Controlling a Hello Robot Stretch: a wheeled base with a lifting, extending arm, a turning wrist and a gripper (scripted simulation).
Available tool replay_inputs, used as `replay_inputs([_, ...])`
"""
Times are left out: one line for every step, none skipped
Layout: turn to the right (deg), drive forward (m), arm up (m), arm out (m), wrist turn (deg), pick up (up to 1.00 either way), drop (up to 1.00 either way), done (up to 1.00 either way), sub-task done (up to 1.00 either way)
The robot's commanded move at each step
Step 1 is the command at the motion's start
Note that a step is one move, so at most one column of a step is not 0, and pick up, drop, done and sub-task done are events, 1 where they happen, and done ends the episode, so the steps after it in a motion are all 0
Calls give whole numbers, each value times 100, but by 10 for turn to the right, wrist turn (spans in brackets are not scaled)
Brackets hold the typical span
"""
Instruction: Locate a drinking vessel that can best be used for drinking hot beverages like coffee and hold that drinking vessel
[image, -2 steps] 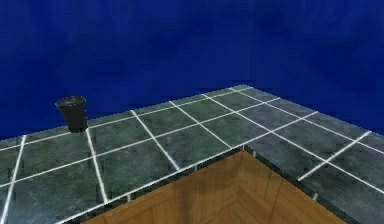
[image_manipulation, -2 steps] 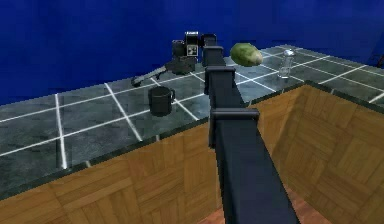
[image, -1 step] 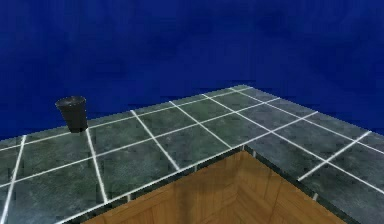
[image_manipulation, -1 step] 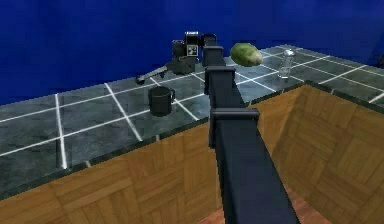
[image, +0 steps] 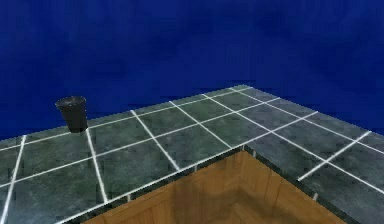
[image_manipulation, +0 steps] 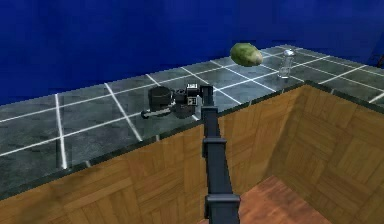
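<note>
Though beyond cup (image_manipulation: 158, 98), green lump (image_manipulation: 246, 53), glass (image_manipulation: 287, 63)

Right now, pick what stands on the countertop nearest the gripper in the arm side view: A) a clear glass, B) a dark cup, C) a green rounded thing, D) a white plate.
B: the dark cup sits at the far end of the gripper; the green rounded thing and clear glass stand farther toward the view's right.

Dark tiled counter (image: 200, 135) over wood panelling (image_manipulation: 130, 180); blue wall (image: 200, 40) behind.
</note>
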Motion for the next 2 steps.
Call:
replay_inputs([0, 0, 0, 0, 0, 100, 0, 0, 0])
replay_inputs([0, 0, 10, 0, 0, 0, 0, 0, 0])
